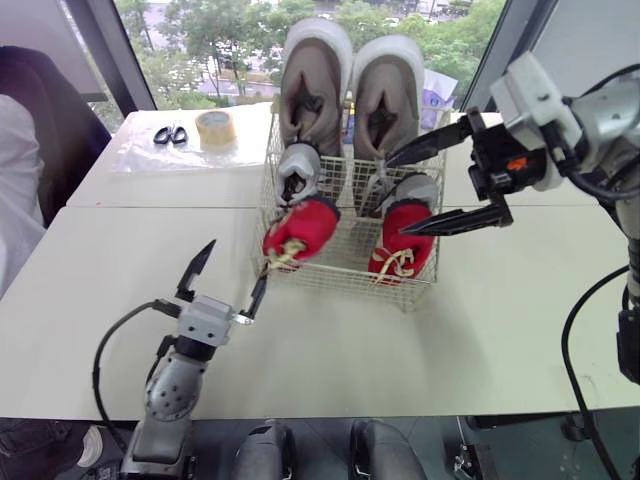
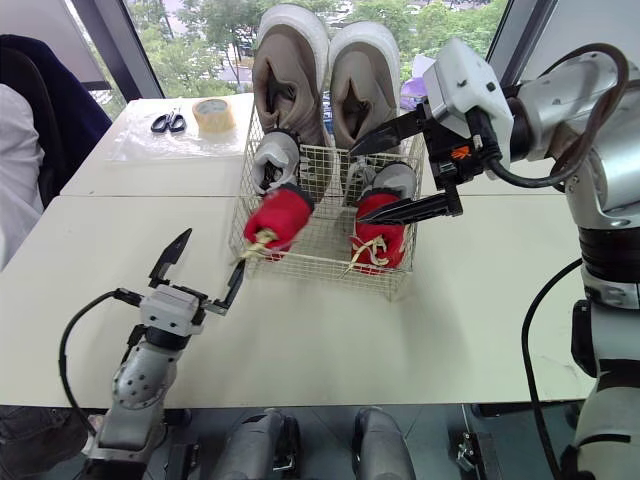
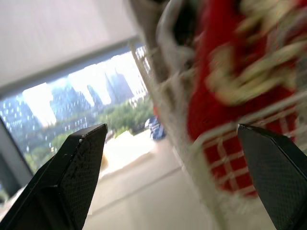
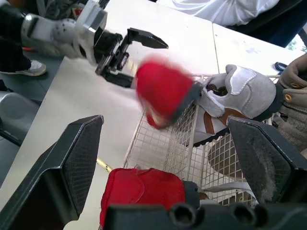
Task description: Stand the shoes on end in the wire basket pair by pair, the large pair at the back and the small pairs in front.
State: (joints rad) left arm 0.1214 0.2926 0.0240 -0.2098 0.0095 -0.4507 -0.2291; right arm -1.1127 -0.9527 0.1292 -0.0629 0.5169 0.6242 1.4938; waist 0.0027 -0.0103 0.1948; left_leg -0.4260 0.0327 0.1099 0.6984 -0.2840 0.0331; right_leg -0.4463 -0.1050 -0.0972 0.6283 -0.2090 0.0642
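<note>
A wire basket stands mid-table. Two large beige shoes stand on end at its back. In front of them are two small grey-white shoes, then two small red shoes. The right red shoe stands in the front right corner. The left red shoe tilts toward the basket's left wall, laces at the rim. My left gripper is open and empty, low over the table just left of the basket's front corner. My right gripper hangs open over the right side of the basket, holding nothing.
On the far table lie scissors and a tape roll on a plastic sheet. A purple-white packet sits behind the basket. A person's sleeve is at the left edge. The near table has bare surface in front of the basket.
</note>
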